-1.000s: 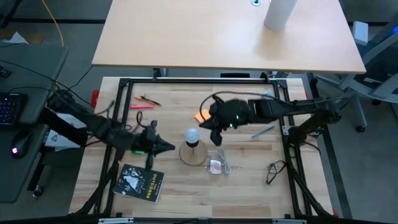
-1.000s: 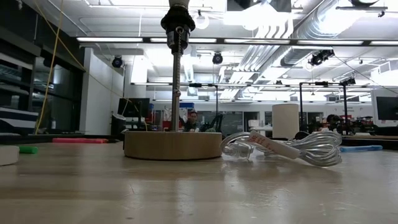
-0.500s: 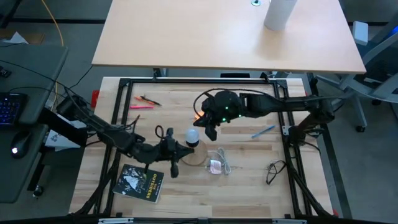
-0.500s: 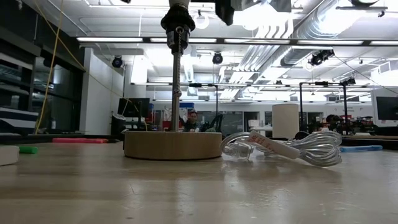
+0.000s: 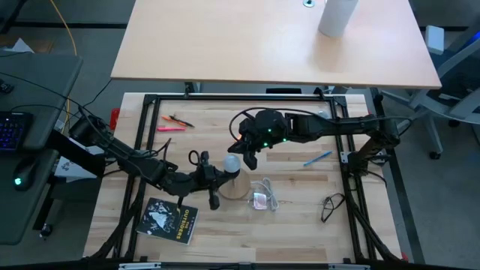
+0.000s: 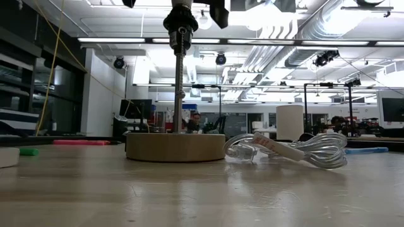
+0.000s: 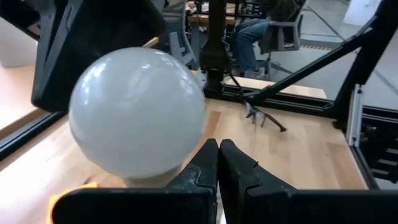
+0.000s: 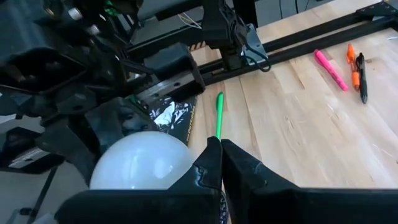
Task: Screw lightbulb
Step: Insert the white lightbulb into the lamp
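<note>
The lightbulb (image 5: 232,163), a smooth frosted white globe, is seated upright in the black socket of the round tan wooden lamp base (image 5: 238,189) near the middle of the wooden surface (image 5: 300,217). The left tool (image 5: 218,177) is brought in just beside the globe with its fingers pressed together and nothing pinched; the right tool (image 5: 246,160) is poised on the opposite side, likewise closed and empty. The bulb is flanked in this way probably so that it can be steadied or nudged round in its thread. Whether either tool touches the glass cannot be told. A coiled translucent cord (image 6: 303,150) lies by the base, glossy and ribbed.
</note>
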Action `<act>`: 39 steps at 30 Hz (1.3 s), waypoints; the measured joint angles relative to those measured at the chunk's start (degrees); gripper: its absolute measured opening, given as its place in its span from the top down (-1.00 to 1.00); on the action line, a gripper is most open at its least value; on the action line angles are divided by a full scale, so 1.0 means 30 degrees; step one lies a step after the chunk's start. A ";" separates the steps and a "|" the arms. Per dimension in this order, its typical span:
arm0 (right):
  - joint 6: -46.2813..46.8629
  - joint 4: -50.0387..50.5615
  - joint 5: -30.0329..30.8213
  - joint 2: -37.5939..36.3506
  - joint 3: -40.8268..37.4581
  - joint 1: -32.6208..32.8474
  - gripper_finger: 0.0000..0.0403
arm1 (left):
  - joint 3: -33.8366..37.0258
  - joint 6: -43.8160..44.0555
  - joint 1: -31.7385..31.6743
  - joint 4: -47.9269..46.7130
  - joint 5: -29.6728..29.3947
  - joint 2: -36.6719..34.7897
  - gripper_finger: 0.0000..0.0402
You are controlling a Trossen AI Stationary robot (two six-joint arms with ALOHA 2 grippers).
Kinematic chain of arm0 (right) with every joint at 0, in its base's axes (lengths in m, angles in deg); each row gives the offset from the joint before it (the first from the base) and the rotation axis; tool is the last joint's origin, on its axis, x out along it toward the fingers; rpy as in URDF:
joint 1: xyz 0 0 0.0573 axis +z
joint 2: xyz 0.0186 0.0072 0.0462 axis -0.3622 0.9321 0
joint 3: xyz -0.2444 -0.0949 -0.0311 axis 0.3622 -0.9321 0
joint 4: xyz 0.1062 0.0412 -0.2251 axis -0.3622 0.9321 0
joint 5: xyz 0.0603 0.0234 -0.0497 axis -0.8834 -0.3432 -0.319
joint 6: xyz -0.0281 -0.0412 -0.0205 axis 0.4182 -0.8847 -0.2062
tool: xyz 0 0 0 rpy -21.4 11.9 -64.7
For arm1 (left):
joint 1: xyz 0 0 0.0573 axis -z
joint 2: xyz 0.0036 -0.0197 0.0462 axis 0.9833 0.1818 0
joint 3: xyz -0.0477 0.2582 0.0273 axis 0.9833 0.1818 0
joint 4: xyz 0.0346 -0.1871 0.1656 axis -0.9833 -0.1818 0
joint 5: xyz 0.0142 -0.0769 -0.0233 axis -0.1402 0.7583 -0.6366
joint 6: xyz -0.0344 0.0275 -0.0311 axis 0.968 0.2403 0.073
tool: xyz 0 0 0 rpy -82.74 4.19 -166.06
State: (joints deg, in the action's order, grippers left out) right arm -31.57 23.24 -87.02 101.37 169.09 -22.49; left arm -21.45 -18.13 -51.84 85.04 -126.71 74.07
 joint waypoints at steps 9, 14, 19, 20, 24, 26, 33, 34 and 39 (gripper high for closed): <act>0.0358 0.0080 0.0021 0.0000 0.0000 0.0313 1.00 | 0.0000 -0.0007 -0.0486 -0.0679 0.0018 0.0000 1.00; 0.0583 0.0451 0.0036 -0.0067 0.0007 0.0548 1.00 | 0.0000 -0.0007 -0.0533 -0.1063 0.0048 0.0000 1.00; 0.1013 0.0756 0.0162 -0.0102 0.0022 0.0783 1.00 | 0.0000 -0.0350 -0.0540 -0.1078 0.0018 0.0000 1.00; 0.1118 0.0758 0.0167 -0.0102 0.0022 0.0853 1.00 | 0.0000 -0.0401 -0.0534 -0.1085 0.0005 0.0000 1.00; 0.1497 0.0780 0.0309 -0.0102 0.0029 0.1044 1.00 | 0.0000 -0.0501 -0.0533 -0.1161 -0.0024 -0.0065 1.00; 0.1586 0.0793 0.0372 -0.0102 0.0029 0.1120 1.00 | 0.0000 -0.0559 -0.0533 -0.1326 -0.0063 -0.0212 1.00; 0.2065 0.0885 0.0371 -0.0102 0.0029 0.1137 1.00 | 0.0029 -0.0838 -0.0533 -0.1959 -0.0274 -0.0663 1.00; 0.2166 0.0909 0.0331 -0.0102 0.0029 0.1137 1.00 | 0.0029 -0.0838 -0.0533 -0.2025 -0.0280 -0.0663 1.00; 0.2547 0.0998 0.0298 -0.0102 0.0029 0.1142 1.00 | 0.0029 -0.0840 -0.0533 -0.2091 -0.0429 -0.0678 1.00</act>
State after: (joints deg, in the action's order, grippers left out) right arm -23.93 26.23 -86.12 101.06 169.17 -19.07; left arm -21.36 -20.65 -53.44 78.76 -127.99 72.04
